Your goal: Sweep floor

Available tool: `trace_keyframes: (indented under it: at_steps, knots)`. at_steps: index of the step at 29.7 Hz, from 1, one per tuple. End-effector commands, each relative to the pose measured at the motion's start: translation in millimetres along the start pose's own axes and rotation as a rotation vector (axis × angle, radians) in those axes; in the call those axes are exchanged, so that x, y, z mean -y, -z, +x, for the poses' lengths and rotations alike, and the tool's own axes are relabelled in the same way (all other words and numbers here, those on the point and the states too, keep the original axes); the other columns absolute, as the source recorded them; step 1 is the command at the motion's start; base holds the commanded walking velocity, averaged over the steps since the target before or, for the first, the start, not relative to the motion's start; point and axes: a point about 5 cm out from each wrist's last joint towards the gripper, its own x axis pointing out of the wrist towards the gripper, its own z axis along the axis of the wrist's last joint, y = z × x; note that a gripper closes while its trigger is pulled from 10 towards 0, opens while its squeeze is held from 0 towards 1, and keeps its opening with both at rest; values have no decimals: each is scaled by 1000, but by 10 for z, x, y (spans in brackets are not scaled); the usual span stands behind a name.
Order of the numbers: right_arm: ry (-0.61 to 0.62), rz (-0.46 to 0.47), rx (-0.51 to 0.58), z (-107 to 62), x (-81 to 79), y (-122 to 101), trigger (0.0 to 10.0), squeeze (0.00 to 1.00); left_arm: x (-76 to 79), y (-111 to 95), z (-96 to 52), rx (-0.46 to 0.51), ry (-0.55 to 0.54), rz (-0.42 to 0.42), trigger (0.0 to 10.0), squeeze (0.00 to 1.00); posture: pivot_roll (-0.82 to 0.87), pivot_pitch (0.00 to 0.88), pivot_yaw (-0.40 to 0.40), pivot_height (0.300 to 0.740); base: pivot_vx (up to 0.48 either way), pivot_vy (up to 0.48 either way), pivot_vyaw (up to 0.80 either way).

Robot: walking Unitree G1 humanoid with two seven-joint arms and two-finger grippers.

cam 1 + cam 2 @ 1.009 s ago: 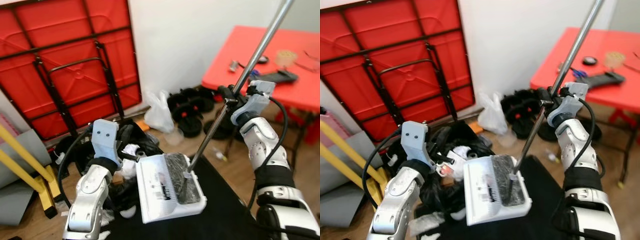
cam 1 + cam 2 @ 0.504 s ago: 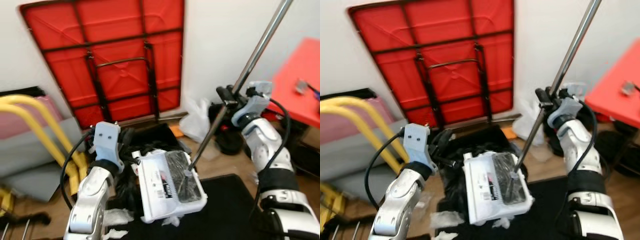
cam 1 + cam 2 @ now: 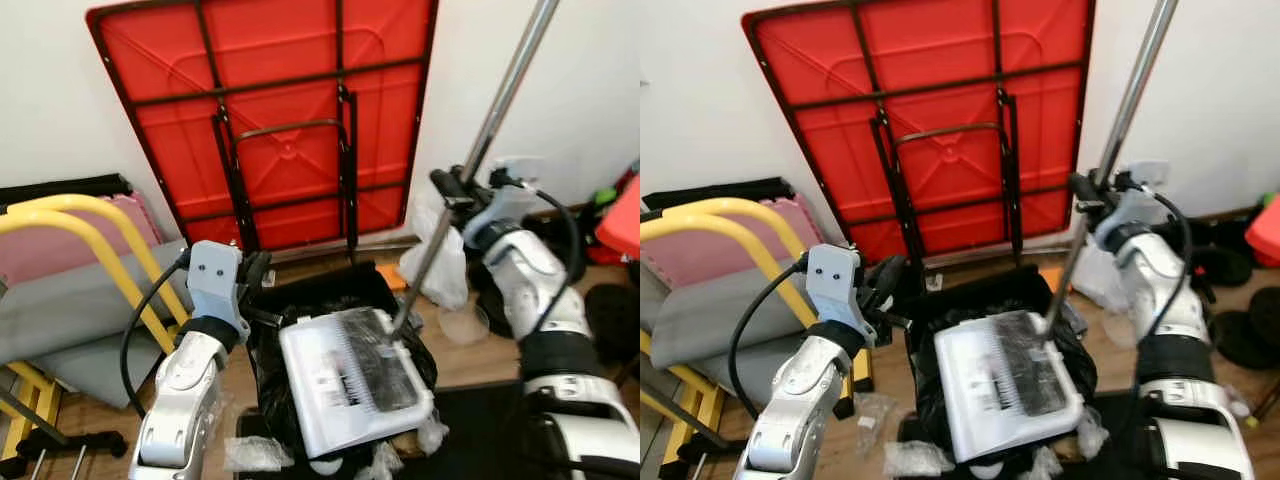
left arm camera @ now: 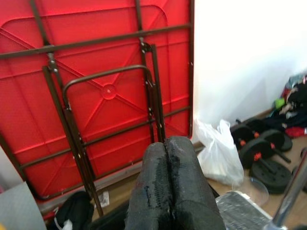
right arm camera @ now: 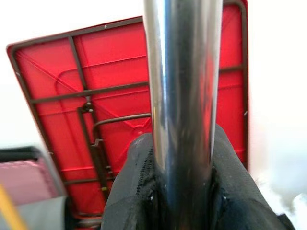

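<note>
Above the black bin, the white dustpan hangs tilted on its steel pole, with the right hand clamped round the pole mid-shaft. Likely light, rigid and slick; grip well placed. Left hand pressed together beside the bin, on what I cannot tell.

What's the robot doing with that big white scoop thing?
The robot is holding a white dustpan over a black trash bag on the floor. Its right gripper is shut on the dustpan's long metal pole. Its left gripper, fingers shut, is beside the bag's edge. A folded red table leans against the wall behind.
</note>
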Motion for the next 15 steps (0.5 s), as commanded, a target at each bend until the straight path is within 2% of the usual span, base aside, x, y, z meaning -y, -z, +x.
trace_keyframes:
  at_steps: [1,7,9,11,12,15]
  knots:
    - [-39,-18,64,59,-105,-141,10000,0,-31,37,-48,-35,-18,8,10000,0,-142,0,-17,740,0,0,0]
    - [-4,-107,73,114,19,-272,10000,0,17,15,-114,-45,-4,-22,10000,0,-132,36,-24,740,0,0,0]
    - [39,-166,77,160,146,-396,10000,0,143,-34,-228,-55,53,-78,10000,0,-115,81,-33,740,0,0,0]
    - [50,-182,74,179,171,-416,10000,0,173,-44,-254,-58,63,-89,10000,0,-115,81,-33,740,0,0,0]
    - [59,-199,74,202,190,-445,10000,0,191,-70,-301,-56,55,-104,10000,0,-100,119,-36,740,0,0,0]
    - [69,-222,84,265,181,-513,10000,0,203,-133,-401,-54,35,-121,10000,0,-88,146,-34,740,0,0,0]
